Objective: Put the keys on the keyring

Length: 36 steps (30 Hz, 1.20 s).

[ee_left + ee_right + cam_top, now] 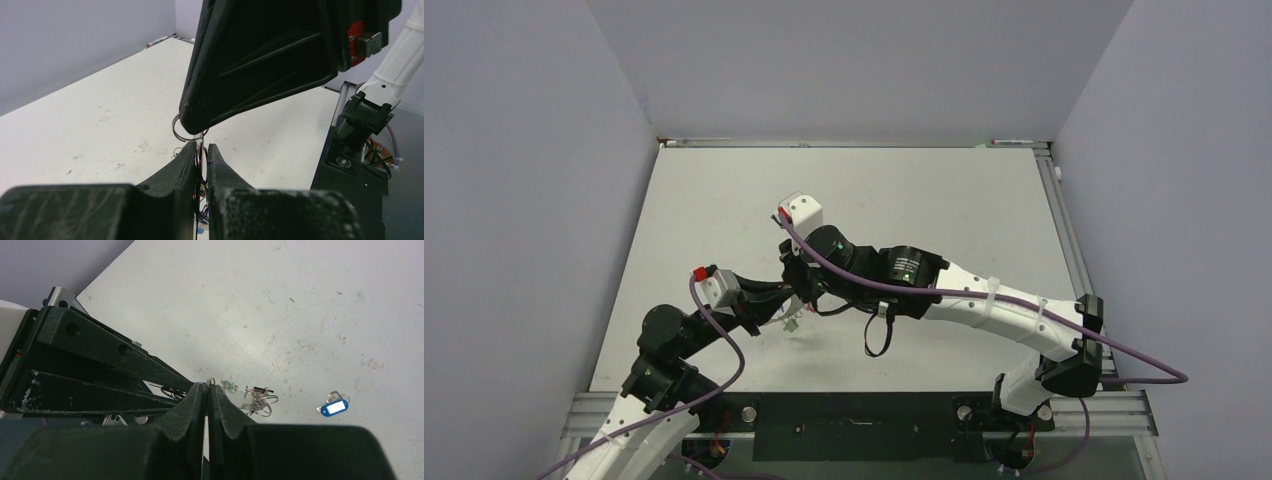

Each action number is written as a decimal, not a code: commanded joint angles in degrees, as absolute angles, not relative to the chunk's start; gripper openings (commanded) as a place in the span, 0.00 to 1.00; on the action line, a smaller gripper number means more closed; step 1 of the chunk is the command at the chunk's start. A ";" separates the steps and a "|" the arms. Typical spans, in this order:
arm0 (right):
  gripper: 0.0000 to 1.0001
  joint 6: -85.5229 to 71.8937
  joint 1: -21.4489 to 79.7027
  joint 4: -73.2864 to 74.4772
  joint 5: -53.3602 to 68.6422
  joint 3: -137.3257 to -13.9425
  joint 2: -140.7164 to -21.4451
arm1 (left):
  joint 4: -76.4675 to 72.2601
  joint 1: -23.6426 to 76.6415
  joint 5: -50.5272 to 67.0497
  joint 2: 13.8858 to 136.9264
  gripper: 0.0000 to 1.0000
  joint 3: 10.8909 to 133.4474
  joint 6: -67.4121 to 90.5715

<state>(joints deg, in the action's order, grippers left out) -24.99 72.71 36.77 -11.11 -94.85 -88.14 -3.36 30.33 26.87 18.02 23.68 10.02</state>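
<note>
My left gripper is shut on thin wire loops of the keyring, which stand upright between its fingers. My right gripper is shut tip to tip against it from above, pinching a thin flat piece that I take for a key. A small silvery ring sticks out at its tip. On the table below lies a cluster of keys and rings with a green tag. A key with a blue tag lies apart to their right.
The white table has grey walls on three sides and a metal rail along the right edge. The right arm stretches across the near middle, with a purple cable looped over it.
</note>
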 commanded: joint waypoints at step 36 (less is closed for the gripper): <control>0.05 -28.73 72.30 53.71 -6.81 -106.43 -96.06 | -5.06 31.62 29.64 15.25 0.00 22.24 6.53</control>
